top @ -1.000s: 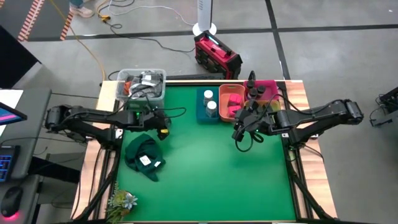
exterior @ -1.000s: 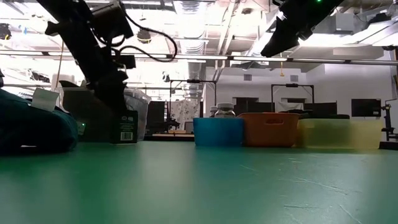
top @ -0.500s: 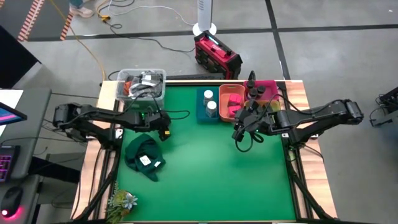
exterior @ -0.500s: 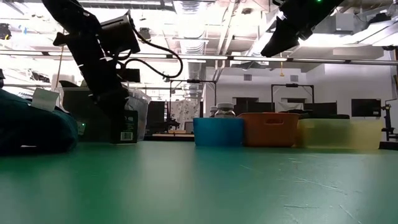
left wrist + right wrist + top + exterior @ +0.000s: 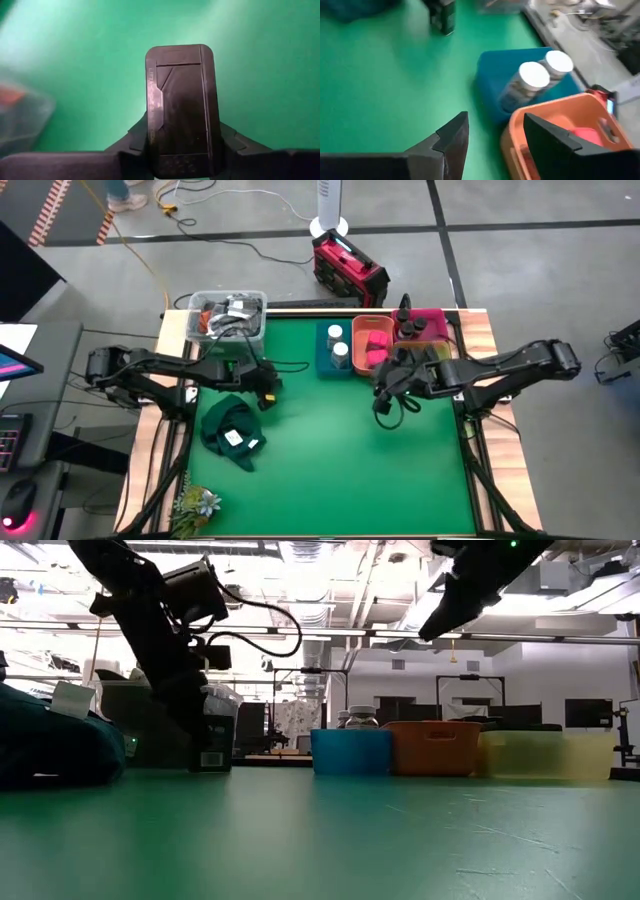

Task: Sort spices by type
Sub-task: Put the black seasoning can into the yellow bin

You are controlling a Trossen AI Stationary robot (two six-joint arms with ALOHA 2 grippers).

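We are closing left gripper [image 5: 182,150] on dark tin [image 5: 182,107]; jaws, wide a second ago, now clamping its sides. Tin [image 5: 212,735] sitting on green mat [image 5: 330,460] at left, just in front of clear tub [image 5: 228,315]. Pick looking secured; lift and carry to bins likely next. Right gripper [image 5: 492,132] hanging partly open, empty, above blue bin [image 5: 520,95] with two white-capped jars [image 5: 532,75] and orange bin [image 5: 560,130]. Pink bin [image 5: 425,325] beyond, holding dark round jars [image 5: 415,330].
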